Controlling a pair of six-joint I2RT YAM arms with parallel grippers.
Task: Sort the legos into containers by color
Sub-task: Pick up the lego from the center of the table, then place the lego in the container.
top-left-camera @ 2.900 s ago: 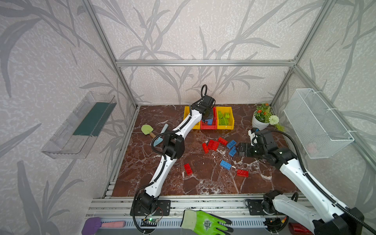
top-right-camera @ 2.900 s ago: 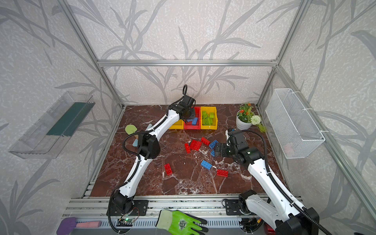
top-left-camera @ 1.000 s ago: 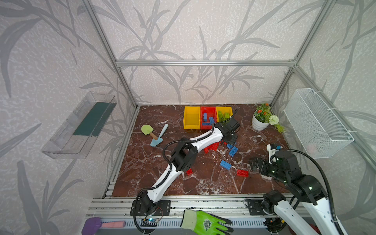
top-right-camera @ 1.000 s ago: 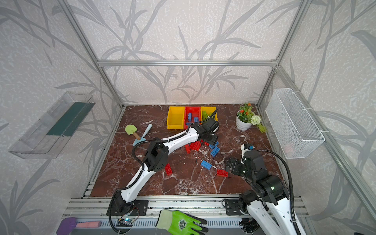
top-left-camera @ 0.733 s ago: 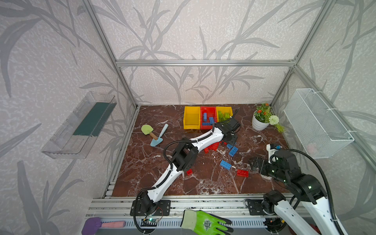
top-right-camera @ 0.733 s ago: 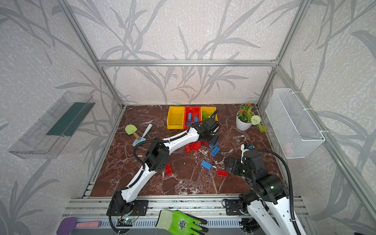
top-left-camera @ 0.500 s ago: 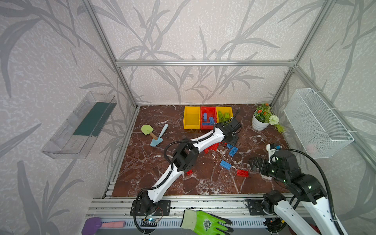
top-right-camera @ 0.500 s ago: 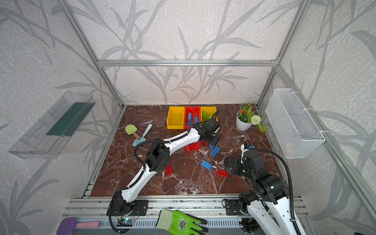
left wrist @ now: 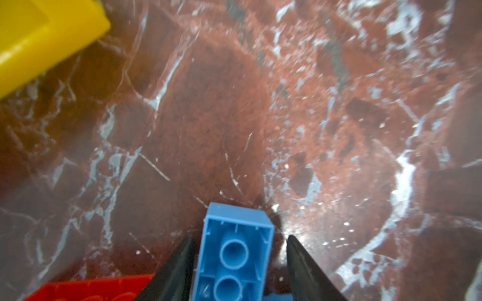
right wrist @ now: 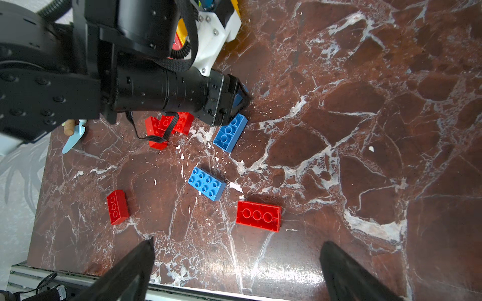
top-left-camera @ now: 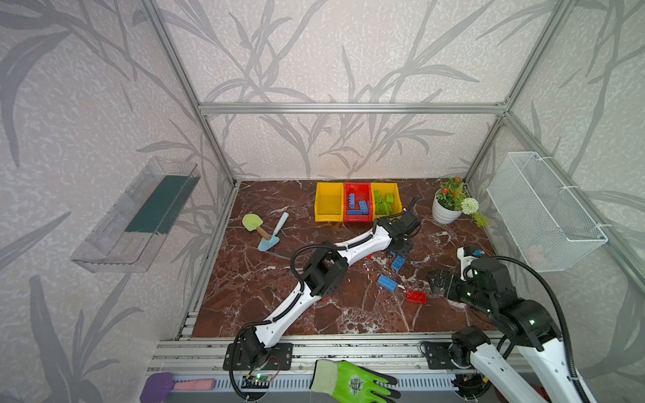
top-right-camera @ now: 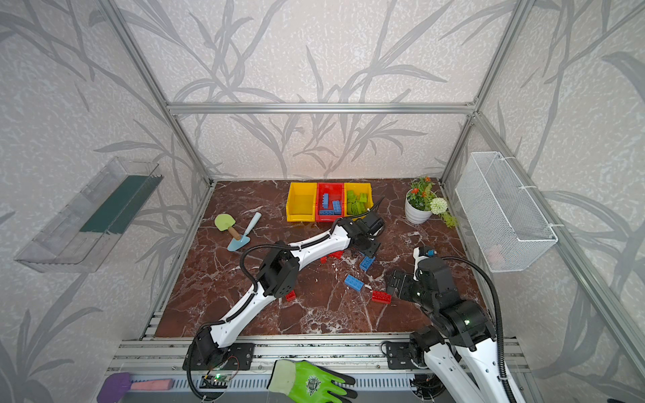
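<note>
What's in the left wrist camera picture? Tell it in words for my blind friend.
A blue brick, hollow side facing the camera, sits between the two black fingers of the left gripper, with a small gap on one side. Around it are a red-brown marble table, a red brick close by and the corner of a yellow bin.

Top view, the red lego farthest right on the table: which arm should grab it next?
Right, probably. The right gripper is open and empty with the red lego just ahead of its jaws, while the left gripper straddles a blue lego farther back.
</note>
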